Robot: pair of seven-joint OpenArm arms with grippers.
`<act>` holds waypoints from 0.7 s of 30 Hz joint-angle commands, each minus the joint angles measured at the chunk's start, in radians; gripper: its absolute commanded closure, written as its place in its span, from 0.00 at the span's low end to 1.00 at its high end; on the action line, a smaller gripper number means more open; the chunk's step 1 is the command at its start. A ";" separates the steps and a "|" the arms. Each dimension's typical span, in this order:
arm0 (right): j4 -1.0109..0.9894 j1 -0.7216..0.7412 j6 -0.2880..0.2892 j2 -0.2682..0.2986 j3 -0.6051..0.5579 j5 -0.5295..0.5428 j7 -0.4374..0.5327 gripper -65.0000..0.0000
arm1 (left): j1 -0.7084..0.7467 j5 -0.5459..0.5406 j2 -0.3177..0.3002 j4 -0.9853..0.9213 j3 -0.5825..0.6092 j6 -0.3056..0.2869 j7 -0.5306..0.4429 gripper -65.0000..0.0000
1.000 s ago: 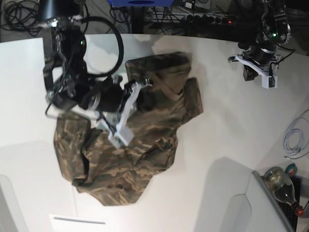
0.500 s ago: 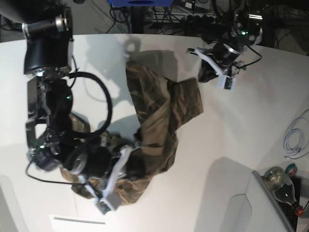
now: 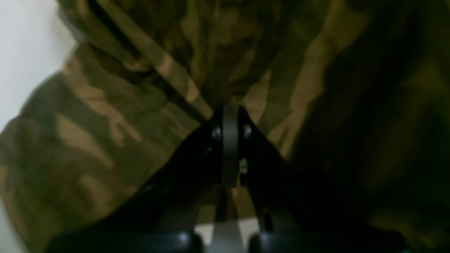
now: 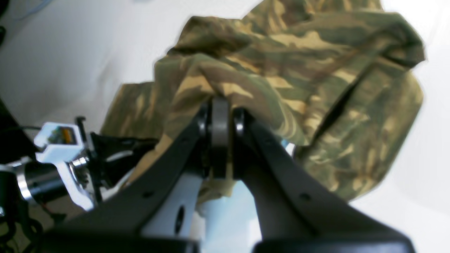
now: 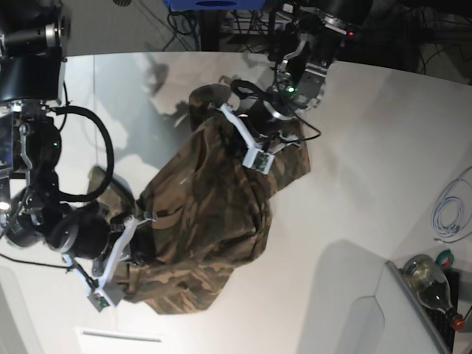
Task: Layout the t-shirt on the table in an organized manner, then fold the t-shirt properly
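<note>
T-shirt (image 5: 214,221) lies crumpled on the white worktop (image 5: 369,184), partly lifted by the right arm. Right gripper (image 4: 219,105): jaws pressed together, pinching a fold of the camouflage cloth, which drapes away over the worktop; in the base view this arm sits low at the near-left edge of the heap. Left gripper (image 3: 230,112): jaws closed, empty, with their tips close to the cloth, though that view is dark and blurred. In the base view it sits over the shirt's far end. A white cable (image 5: 450,206) and a bottle (image 5: 431,284) lie at the right edge.
</note>
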 commanded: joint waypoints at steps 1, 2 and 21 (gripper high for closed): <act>0.016 0.011 0.005 0.023 0.005 0.015 0.045 1.00 | -0.035 0.014 -0.001 -0.015 -0.003 0.000 -0.021 1.00; 0.014 0.003 0.000 0.036 0.005 0.015 0.074 1.00 | -0.050 0.031 -0.001 -0.054 -0.003 0.014 -0.021 1.00; -0.276 -0.082 -0.001 0.147 -0.003 0.013 0.303 1.00 | 0.289 0.149 -0.142 0.258 -0.124 0.043 -0.018 1.00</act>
